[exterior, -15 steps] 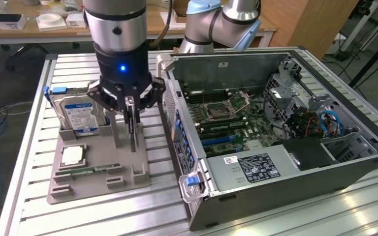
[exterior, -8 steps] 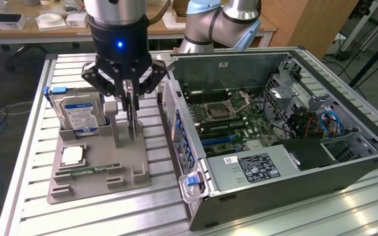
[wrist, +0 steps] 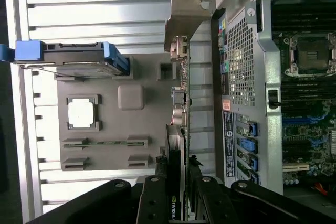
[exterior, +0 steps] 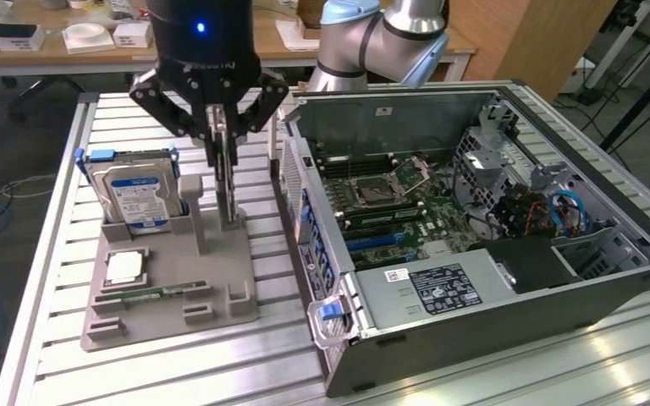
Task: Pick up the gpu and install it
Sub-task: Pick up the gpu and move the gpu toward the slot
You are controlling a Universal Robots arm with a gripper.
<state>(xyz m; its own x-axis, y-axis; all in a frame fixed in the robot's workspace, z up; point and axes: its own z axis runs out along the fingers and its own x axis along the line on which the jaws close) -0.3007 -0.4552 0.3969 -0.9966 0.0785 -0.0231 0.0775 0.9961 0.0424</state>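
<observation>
On the exterior view's left, a hard drive (exterior: pixel 135 196) with a blue-white label stands upright in a grey holder tray (exterior: pixel 150 326). A processor chip (exterior: pixel 125 267) and a memory stick (exterior: pixel 153 293) lie in pockets in front of it. Just right of the drive, the gripper (exterior: pixel 219 139) points down with its fingers closed on the top edge of the gpu (exterior: pixel 228 186). The card stands on edge over the tray, outside the open computer case (exterior: pixel 472 338). Farther right, the case's motherboard (exterior: pixel 399 203) lies exposed.

Wooden desk (exterior: pixel 48 57) behind, slatted metal table (exterior: pixel 167 372), perhaps a workshop
</observation>
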